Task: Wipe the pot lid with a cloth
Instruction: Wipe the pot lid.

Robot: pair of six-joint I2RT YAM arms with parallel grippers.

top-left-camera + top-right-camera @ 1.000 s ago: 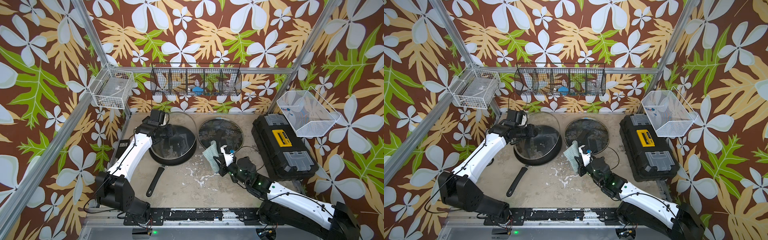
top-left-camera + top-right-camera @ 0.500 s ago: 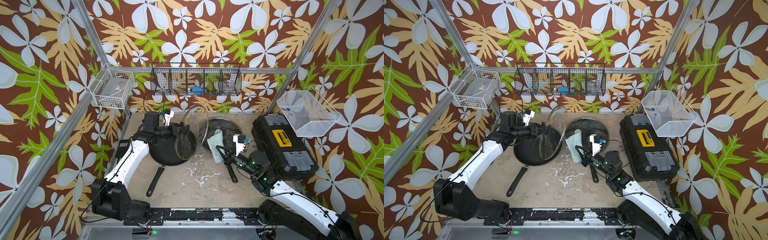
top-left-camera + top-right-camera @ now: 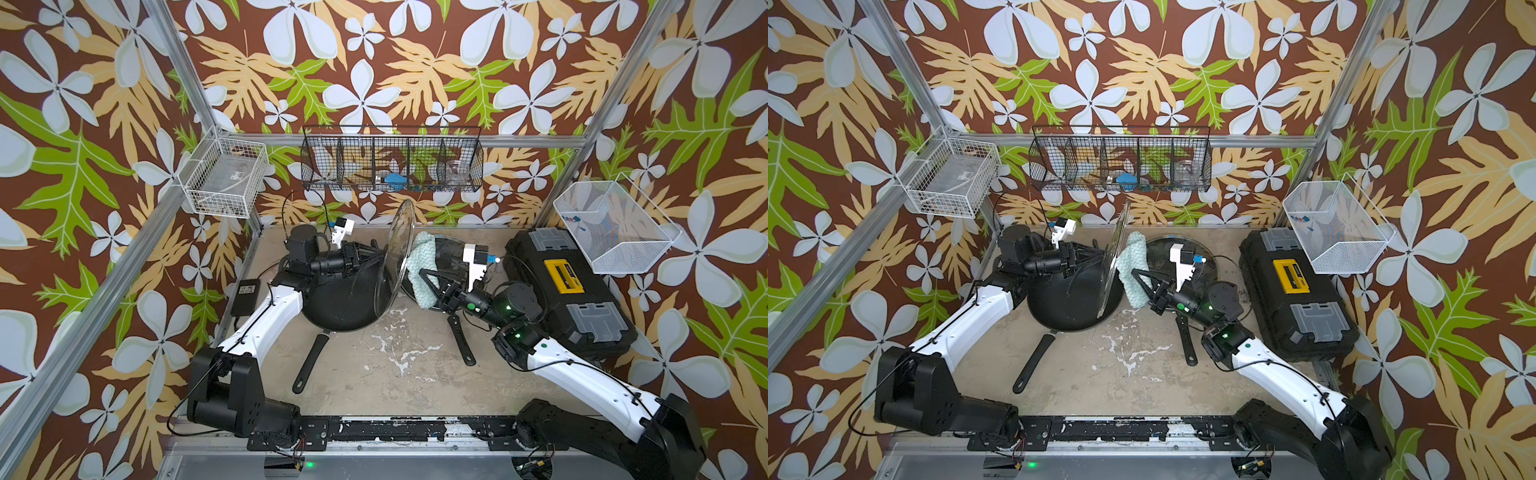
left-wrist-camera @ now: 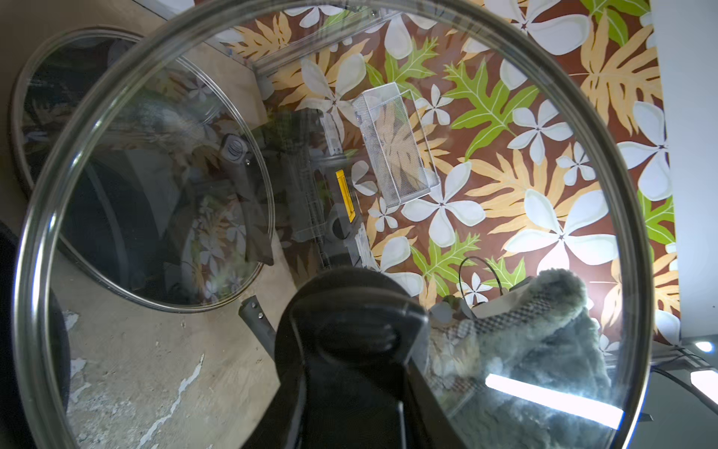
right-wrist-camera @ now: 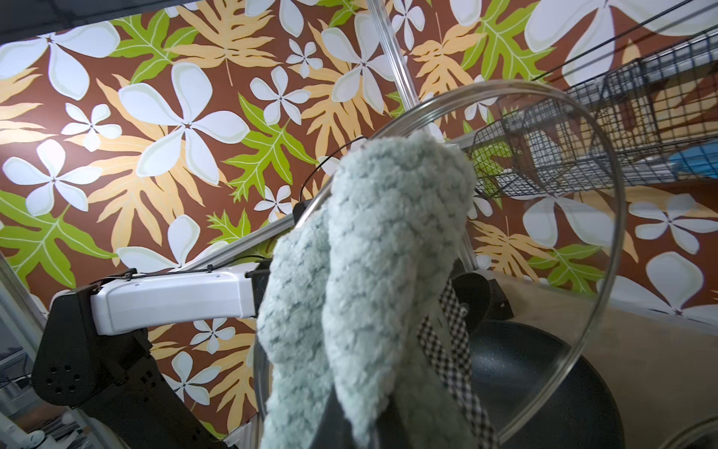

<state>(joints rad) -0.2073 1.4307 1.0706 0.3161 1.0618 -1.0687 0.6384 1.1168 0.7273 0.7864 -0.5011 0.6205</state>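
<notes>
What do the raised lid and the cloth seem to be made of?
The lid looks like clear glass, since the wallpaper shows through it; its rim is shiny, probably metal, and its knob matte black, likely plastic. The cloth is soft, nubby pale teal fabric; its fibre cannot be told.

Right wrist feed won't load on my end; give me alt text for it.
A bunched pale teal cloth fills the middle, close to the camera, with the glass lid standing nearly on edge right behind it. Beyond are the black pan, the left arm's white link and leafy wallpaper.
</notes>
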